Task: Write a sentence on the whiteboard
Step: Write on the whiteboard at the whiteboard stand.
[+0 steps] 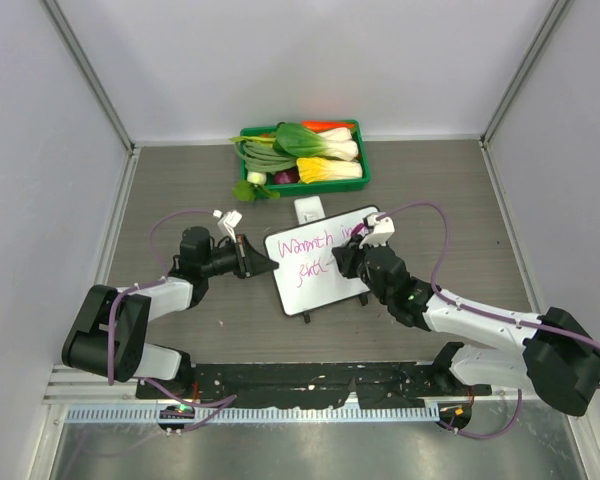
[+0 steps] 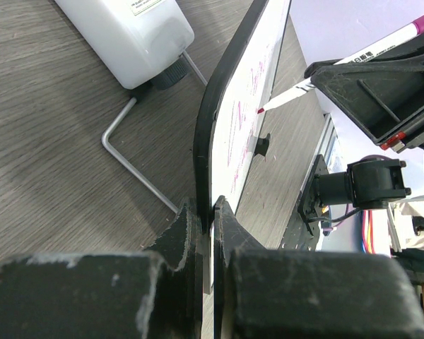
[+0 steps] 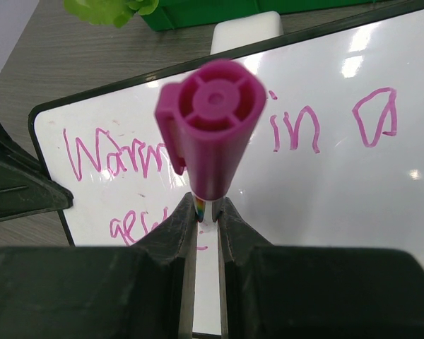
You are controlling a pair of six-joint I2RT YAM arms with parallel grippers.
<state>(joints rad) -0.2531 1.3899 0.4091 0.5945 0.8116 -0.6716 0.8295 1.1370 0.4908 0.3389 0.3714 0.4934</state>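
Two robot arms meet at a whiteboard (image 1: 315,285) near the middle of a grey wood-grain table (image 1: 180,190).

Top view: the left gripper (image 1: 267,266) meets the whiteboard's edge at 9 o'clock. The right gripper (image 1: 346,262) is over its 3 o'clock side. Pink writing (image 1: 310,247) crosses the whiteboard in two lines. A small white box (image 1: 309,209) sits at 12 o'clock from the whiteboard. Beyond the box, a green tray (image 1: 330,186) of vegetables rests by the back wall.

Left wrist view: the left gripper's jaws are drawn narrow and pinch the whiteboard's dark rim at 6 o'clock. The whiteboard runs away edge-on toward 12 o'clock. A marker (image 2: 367,51) comes in from 2 o'clock, carried by the right gripper. Its red tip is right at the whiteboard's face, though actual contact cannot be told. The white box is at 11 o'clock.

Right wrist view: the right gripper's jaws are nearly closed and clamp the marker, whose magenta cap end faces the camera at centre. Behind it the writing reads "Warm", partly hidden, then "in" and another shape toward 2 o'clock. A second line begins at 8 o'clock. The left gripper shows dark at 9 o'clock.
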